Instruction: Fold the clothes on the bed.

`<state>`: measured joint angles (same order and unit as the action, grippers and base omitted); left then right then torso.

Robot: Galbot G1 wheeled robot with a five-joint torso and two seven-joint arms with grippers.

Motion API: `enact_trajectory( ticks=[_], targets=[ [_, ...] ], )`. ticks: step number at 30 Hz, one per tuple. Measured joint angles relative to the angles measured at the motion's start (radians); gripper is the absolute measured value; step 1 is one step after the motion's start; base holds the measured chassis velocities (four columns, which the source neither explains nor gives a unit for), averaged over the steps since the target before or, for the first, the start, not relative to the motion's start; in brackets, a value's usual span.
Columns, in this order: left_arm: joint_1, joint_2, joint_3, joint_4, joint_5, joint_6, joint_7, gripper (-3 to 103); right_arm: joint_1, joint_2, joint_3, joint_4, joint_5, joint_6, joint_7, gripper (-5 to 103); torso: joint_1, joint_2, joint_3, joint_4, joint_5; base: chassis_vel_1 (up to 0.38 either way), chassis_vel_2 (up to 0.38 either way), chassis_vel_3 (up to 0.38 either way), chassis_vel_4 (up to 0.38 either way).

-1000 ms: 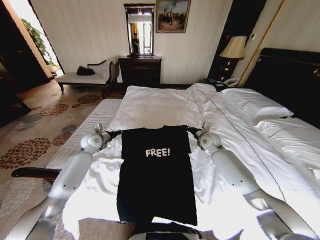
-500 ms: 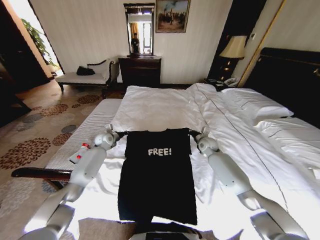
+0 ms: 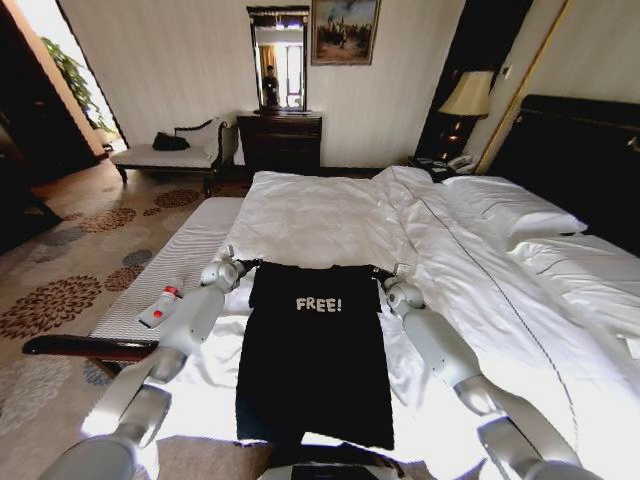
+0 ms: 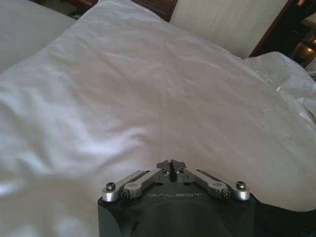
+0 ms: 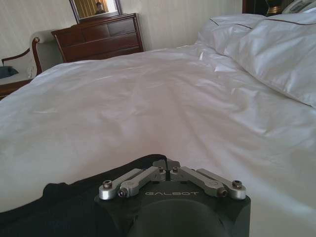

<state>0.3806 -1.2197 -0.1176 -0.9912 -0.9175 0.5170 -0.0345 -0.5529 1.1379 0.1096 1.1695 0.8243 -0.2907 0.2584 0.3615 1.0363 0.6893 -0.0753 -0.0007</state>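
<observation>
One black T-shirt (image 3: 314,350) on one big white bed (image 3: 330,215), two grippers on it. The shirt lies flat at the near side of the bed, at about 6 o'clock in the head view, white "FREE!" lettering facing up, its far edge stretched straight between the two arms.

Left gripper (image 3: 243,265) sits at the shirt's far corner, at 9 o'clock from the lettering. From the left wrist camera its fingertips (image 4: 171,165) are pressed fully together with no gap, white duvet (image 4: 148,98) ahead of them; whether cloth is pinched there cannot be made out from that camera, though the head camera puts the tips right at the shirt's corner.

Right gripper (image 3: 380,272) is at the opposite far corner, 3 o'clock from the lettering. Its fingertips (image 5: 167,164) are likewise squeezed together, and black fabric (image 5: 59,205) bunches up right against them.

Two pillows (image 3: 510,210) lie at 2 o'clock by the dark headboard (image 3: 585,160). One dresser (image 3: 280,140) stands at 12 o'clock against the wall.
</observation>
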Motion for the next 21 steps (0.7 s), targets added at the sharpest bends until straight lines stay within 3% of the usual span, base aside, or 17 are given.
enact_trajectory(
  ticks=[8, 17, 18, 21],
  targets=[
    [0.045, -0.021, 0.000, 0.033, 0.054, -0.014, 0.011, 1, -0.027, 0.017, -0.027, -0.037, -0.079, -0.042, 0.044, 0, 0.000, 0.000, 0.000, -0.0005, 0.0001, 0.000, 0.000, 0.000, 0.000],
    [0.055, 0.000, -0.001, 0.012, 0.046, -0.016, -0.008, -1, -0.017, 0.059, -0.025, -0.053, -0.097, -0.024, 0.052, 0, 0.000, 0.000, 0.000, -0.0003, 0.0001, 0.000, 0.000, 0.000, 0.000],
    [0.057, 0.007, -0.003, 0.005, 0.042, -0.016, -0.013, 4, -0.014, 0.061, -0.024, -0.050, -0.097, -0.016, 0.049, -3, 0.000, 0.000, 0.000, -0.0002, 0.0001, 0.000, 0.000, 0.000, 0.000],
    [0.075, 0.029, -0.011, -0.033, 0.026, -0.014, -0.024, 16, -0.014, 0.058, -0.020, -0.024, -0.085, 0.001, 0.046, 7, 0.000, 0.000, 0.000, -0.0001, 0.0002, 0.000, 0.000, 0.000, 0.000]
  ],
)
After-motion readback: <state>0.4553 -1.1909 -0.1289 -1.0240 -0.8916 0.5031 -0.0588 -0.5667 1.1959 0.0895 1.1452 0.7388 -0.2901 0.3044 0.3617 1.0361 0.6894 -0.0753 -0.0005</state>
